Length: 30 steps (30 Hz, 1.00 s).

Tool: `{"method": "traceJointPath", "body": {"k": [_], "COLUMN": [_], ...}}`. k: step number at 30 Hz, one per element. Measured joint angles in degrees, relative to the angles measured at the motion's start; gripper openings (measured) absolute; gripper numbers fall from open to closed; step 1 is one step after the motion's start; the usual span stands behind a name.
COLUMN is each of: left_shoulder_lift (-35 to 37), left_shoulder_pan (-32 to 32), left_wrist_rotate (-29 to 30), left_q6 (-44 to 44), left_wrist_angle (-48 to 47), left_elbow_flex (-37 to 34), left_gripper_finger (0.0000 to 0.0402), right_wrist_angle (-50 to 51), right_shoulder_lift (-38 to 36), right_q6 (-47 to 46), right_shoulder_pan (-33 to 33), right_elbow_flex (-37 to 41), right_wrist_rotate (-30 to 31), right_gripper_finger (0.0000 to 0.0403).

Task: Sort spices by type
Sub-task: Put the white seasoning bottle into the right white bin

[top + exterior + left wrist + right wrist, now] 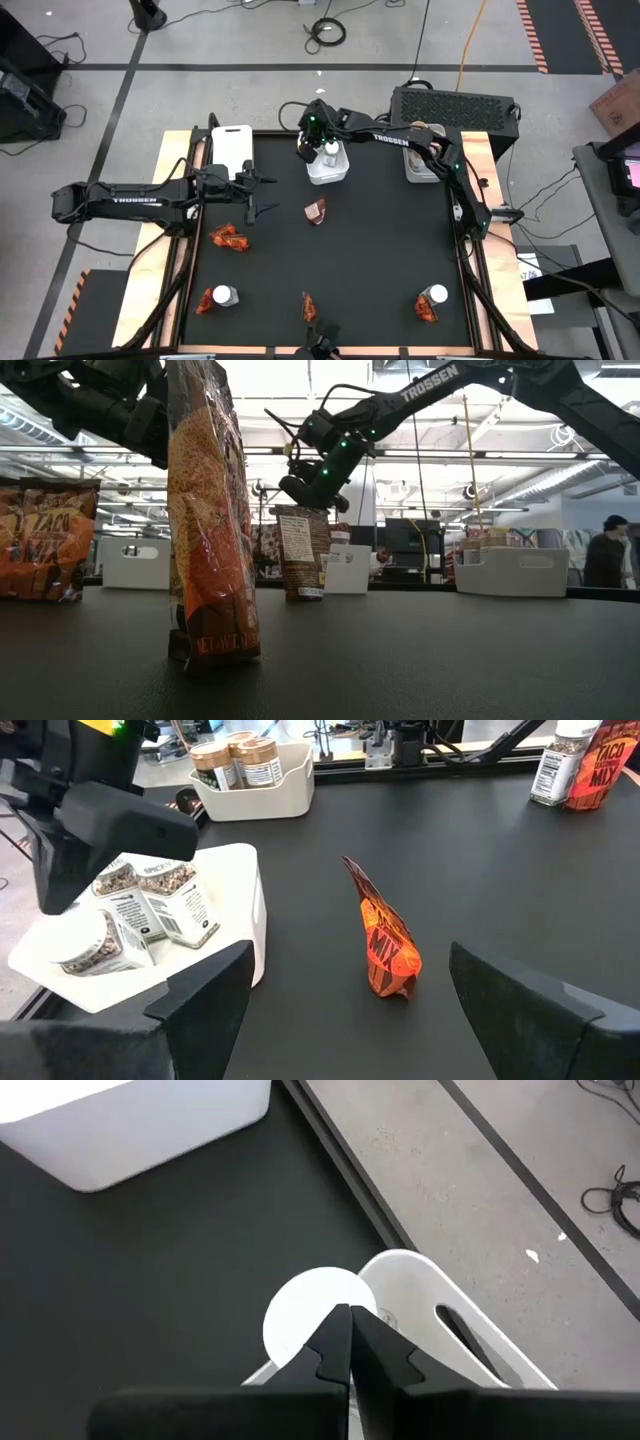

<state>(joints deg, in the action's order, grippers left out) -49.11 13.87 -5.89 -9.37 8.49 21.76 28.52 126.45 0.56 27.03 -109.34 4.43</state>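
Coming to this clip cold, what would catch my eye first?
The right gripper hangs over the middle white bin at the table's far edge, fingers shut, above a white-lidded jar standing in it. The left gripper waits open at the left, and red-orange sachets and more jars lie scattered toward the near edge.

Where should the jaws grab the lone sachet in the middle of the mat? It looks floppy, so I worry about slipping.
Grip the sachet at its pinched upper edge, coming from above: it stands upright and tapers to a thin seam. The open left gripper already faces it.
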Motion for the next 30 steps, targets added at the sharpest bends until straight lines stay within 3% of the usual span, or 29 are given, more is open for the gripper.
{"method": "traceJointPath", "body": {"k": [5, 13, 22, 30], "left_shoulder_lift": [0.0, 0.0, 0.0, 0.0], "left_shoulder_pan": [0.0, 0.0, 0.0, 0.0], "left_wrist_rotate": [0.0, 0.0, 0.0, -0.3], "left_q6": [0.0, 0.0, -0.1, -0.1], "left_wrist_angle": [0.0, 0.0, 0.0, 0.0], "left_elbow_flex": [0.0, 0.0, 0.0, 0.0], "left_gripper_finger": [0.0338, 0.0338, 0.0338, 0.0338], "right_wrist_angle": [0.5, 4.9, 6.6, 11.1], "right_shoulder_lift": [0.0, -0.2, -2.3, -11.1], "right_q6": [-0.8, -1.3, -1.0, -0.9], "right_shoulder_pan": [0.4, 0.9, 1.2, -2.1], "right_elbow_flex": [0.0, -0.1, 0.1, 0.0], "right_wrist_rotate": [0.5, 8.2, 7.2, 3.0], "right_gripper_finger": [0.0000, 0.0000, 0.0000, 0.0000]}}
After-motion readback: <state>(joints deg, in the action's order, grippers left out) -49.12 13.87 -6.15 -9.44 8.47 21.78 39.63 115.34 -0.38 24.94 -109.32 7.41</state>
